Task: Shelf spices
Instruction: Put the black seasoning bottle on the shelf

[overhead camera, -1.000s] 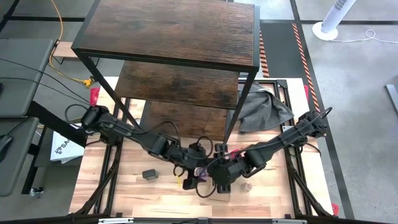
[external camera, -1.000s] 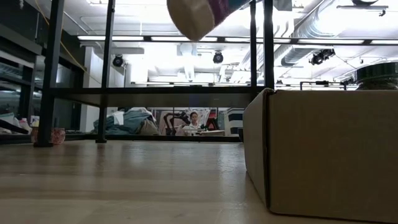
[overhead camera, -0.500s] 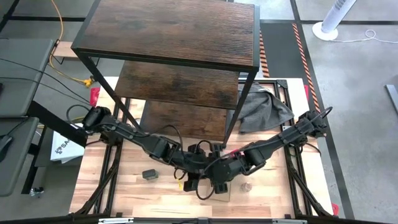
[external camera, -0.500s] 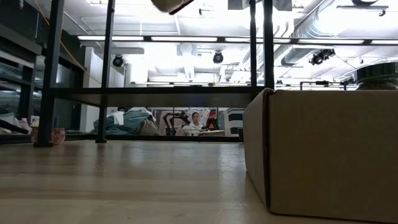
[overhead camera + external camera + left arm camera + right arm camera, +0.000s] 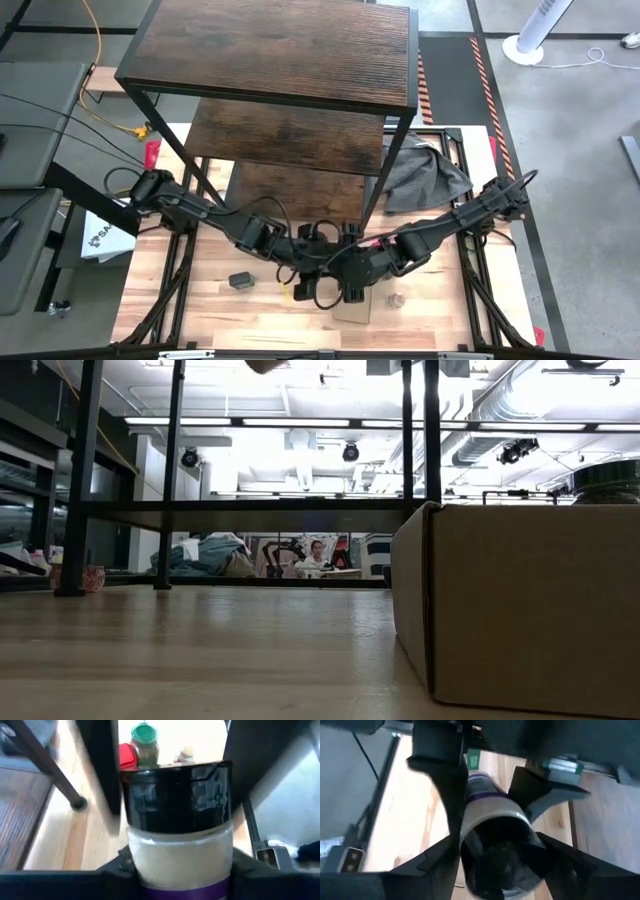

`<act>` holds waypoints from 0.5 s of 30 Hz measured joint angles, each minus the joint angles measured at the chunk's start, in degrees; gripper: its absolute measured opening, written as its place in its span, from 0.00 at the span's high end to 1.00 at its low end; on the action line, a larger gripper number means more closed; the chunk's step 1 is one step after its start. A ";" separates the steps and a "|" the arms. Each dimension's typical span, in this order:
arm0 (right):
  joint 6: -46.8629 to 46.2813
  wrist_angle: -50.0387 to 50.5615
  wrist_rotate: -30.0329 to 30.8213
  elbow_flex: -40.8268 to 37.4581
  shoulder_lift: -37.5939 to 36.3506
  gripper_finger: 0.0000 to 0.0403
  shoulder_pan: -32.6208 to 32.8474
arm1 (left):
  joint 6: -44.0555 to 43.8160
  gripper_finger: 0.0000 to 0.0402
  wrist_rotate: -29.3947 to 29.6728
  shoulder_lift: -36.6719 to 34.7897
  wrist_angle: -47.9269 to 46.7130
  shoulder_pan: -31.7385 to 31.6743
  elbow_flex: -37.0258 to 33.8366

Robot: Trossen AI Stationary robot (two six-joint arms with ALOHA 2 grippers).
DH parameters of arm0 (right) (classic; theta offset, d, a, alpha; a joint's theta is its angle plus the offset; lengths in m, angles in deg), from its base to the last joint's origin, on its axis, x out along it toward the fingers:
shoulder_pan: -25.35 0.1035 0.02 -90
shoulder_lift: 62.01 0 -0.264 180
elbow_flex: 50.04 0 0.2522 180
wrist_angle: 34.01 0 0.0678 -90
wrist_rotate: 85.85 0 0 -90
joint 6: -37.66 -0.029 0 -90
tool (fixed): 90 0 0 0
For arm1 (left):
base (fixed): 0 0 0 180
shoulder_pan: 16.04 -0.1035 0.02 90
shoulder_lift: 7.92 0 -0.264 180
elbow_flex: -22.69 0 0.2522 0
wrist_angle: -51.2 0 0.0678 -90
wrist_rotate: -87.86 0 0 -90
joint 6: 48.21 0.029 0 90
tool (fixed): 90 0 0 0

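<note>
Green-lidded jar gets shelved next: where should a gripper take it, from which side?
Take the green-lidded jar by its round body just under the lid, coming from above, since it stands upright. The red box sits close beside it, so the fingers probably fit best on the two sides away from that box.

Both arms stretched well above the table, meeting mid-table near the front edge. Left gripper [image 5: 318, 285] clamped on a jar; right gripper [image 5: 352, 280] right beside it, fingers around same jar.
</note>
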 joint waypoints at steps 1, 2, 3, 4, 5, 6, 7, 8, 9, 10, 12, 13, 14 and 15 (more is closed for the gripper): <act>0.18 1.00 -0.78 0.02 -0.77 0.39 0.11 | 0.51 0.66 -0.40 -0.25 -2.38 0.23 -0.11; 0.03 1.98 -1.69 0.00 -1.76 0.39 0.36 | 0.17 0.67 0.23 -0.50 -5.21 0.54 -0.51; -0.70 1.13 -1.94 0.17 -2.59 0.39 0.54 | -0.16 0.68 1.08 -0.44 -6.62 0.95 -0.81; -1.49 0.31 -2.23 0.36 -3.02 0.39 0.66 | -0.73 0.68 1.22 -0.25 -5.91 1.27 -0.80; -2.19 0.61 -2.38 0.31 -3.45 0.39 0.63 | -1.57 0.68 2.07 -0.20 -5.79 1.39 -0.74; -2.27 1.45 -2.28 0.15 -3.77 0.39 0.56 | -2.35 0.68 2.69 -0.40 -7.06 1.31 -0.76; -2.27 2.04 -2.04 0.02 -4.04 0.39 0.58 | -3.21 0.68 3.03 -0.63 -8.20 1.30 -0.87; -2.37 2.51 -1.34 0.00 -4.32 0.39 0.68 | -4.76 0.68 3.70 -0.77 -8.91 1.89 -0.87; -3.11 3.51 -0.45 0.00 -4.93 0.39 0.84 | -6.53 0.68 5.67 -0.74 -9.34 2.57 -0.87; -4.28 4.57 0.62 0.00 -5.68 0.39 1.07 | -8.45 0.68 8.75 -0.81 -10.15 3.53 -0.91; -6.95 6.71 2.70 0.04 -7.04 0.39 1.64 | -13.29 0.68 18.52 -2.05 -11.49 6.29 -1.45; -7.94 7.62 3.64 -0.02 -7.32 0.39 2.06 | -16.93 0.68 24.71 -3.14 -11.34 7.96 -1.93; -8.81 8.42 4.69 -0.07 -7.34 0.39 2.59 | -21.30 0.68 30.92 -4.34 -11.75 9.67 -2.64; -9.69 9.06 6.18 -0.14 -7.29 0.39 3.08 | -26.66 0.68 36.85 -5.51 -13.03 11.14 -3.80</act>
